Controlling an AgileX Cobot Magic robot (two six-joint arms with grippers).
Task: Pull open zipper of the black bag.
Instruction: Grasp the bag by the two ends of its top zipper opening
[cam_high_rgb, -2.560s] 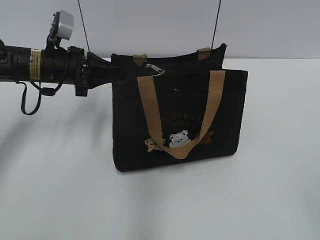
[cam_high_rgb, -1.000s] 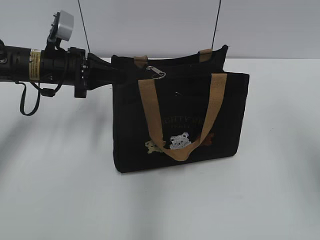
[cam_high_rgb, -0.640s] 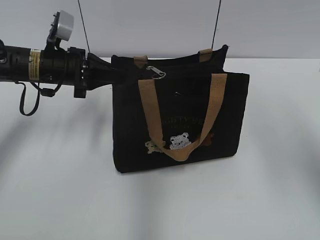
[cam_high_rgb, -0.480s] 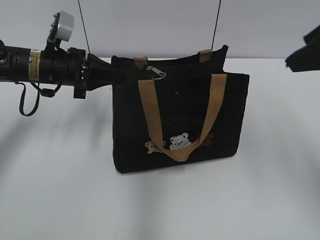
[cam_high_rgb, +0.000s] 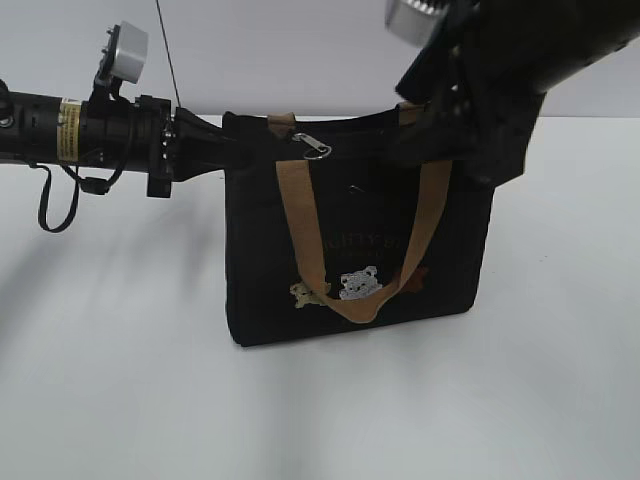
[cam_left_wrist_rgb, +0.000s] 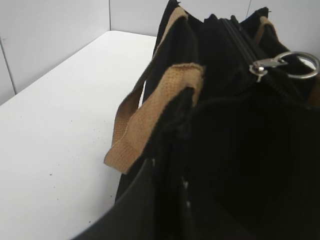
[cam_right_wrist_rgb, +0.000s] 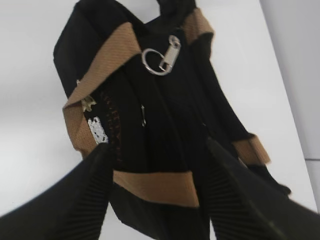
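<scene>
Right gripper (cam_right_wrist_rgb: 157, 192) has just swung in over the black bag (cam_high_rgb: 360, 230), fingers spread, nothing held. Left gripper (cam_high_rgb: 225, 150) stays clenched on the bag's end. Zipper pull ring (cam_right_wrist_rgb: 159, 57) untouched; pull can start next.

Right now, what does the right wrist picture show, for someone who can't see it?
A black bag with tan handles stands on a white table, seen from above. Its silver zipper ring lies on top, and the open right pincer hovers over the near end.

The small boxy black cloth bag (cam_high_rgb: 360, 250) with two tan strap handles stands upright on the white bench (cam_high_rgb: 320, 400). Little bear patches sit low on its front. The dark zipper (cam_left_wrist_rgb: 245, 47) runs along its top, and its silver ring pull (cam_high_rgb: 314, 145) lies near the left end.
</scene>
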